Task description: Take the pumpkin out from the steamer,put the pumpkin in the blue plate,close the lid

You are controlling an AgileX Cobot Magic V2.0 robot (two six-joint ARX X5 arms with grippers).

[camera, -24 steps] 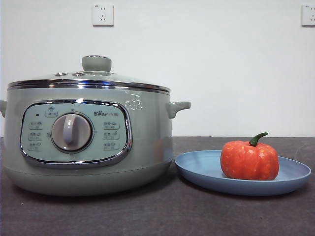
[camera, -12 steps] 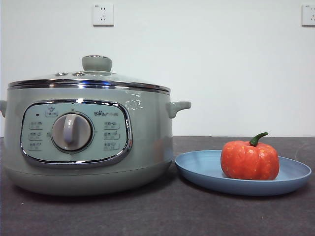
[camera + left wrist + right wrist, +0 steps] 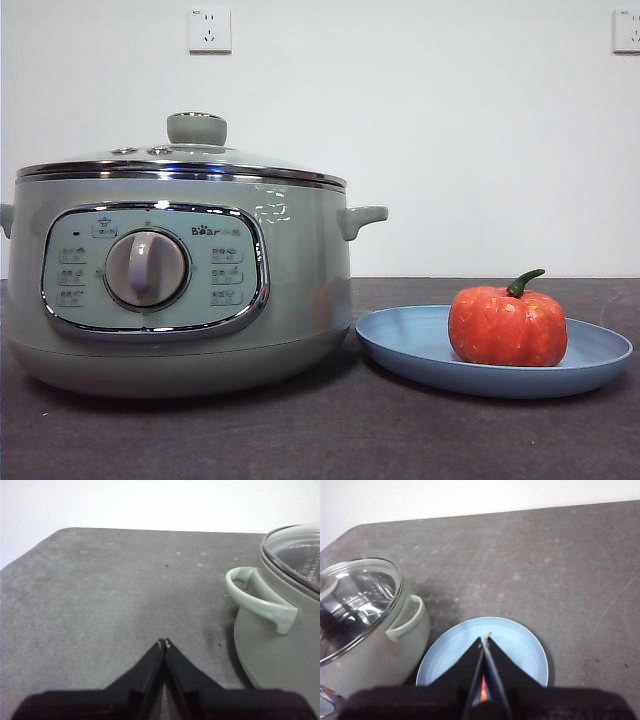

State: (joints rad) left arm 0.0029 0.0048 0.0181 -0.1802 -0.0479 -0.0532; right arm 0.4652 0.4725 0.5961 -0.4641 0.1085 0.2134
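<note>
The pumpkin (image 3: 507, 325) sits on the blue plate (image 3: 420, 345), to the right of the steamer (image 3: 300, 300). The lid (image 3: 195, 150) rests shut on the steamer. In the right wrist view my right gripper (image 3: 485, 639) is shut and empty, high above the blue plate (image 3: 520, 645); a sliver of the pumpkin (image 3: 483, 690) shows between the jaws. The steamer (image 3: 395, 650) and its glass lid (image 3: 357, 600) stand beside the plate. My left gripper (image 3: 164, 642) is shut and empty above bare table beside the steamer (image 3: 275, 655). Neither arm shows in the front view.
The dark grey table (image 3: 330, 440) runs to a white wall with two sockets (image 3: 209, 29). The steamer's side handle (image 3: 260, 600) juts toward my left gripper. The table's rounded corner (image 3: 60, 535) lies beyond it.
</note>
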